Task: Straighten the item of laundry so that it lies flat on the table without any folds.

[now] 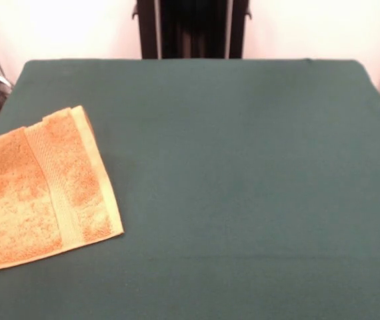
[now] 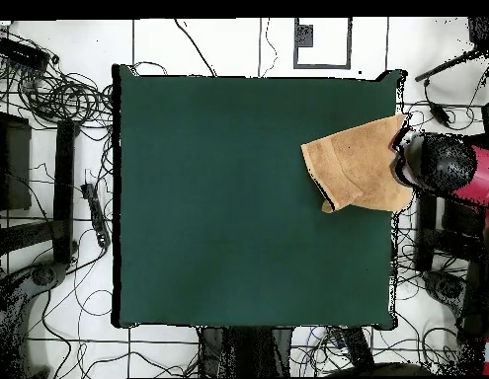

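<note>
The towel (image 1: 40, 190) lies on the big green table (image 1: 230, 187), far over at one side. In the front view it sits at the left edge of the picture, and part of it runs out of the picture there. It is orange and fuzzy, with a smooth flat band running across it and a pale hem along its edges. Its corner nearest the middle of the table points toward the camera. In the overhead view the towel (image 2: 359, 164) lies at the right edge of the table (image 2: 218, 197), in the upper half of that side, and it is turned at a slant. Its right side reaches the table's edge. A small flap sticks out at its lower left corner, so it does not look like a neat square. The rest of the green cloth is smooth. The robot's arm (image 2: 450, 168) shows only in the overhead view, red and black, just past the right edge of the table and right beside the towel. The dark round end of the arm sits at the towel's edge. I cannot tell if the pincer is wide or narrow, for it is hidden under the arm. In the front view only the black stand (image 1: 191, 28) shows at the far side of the table.
</note>
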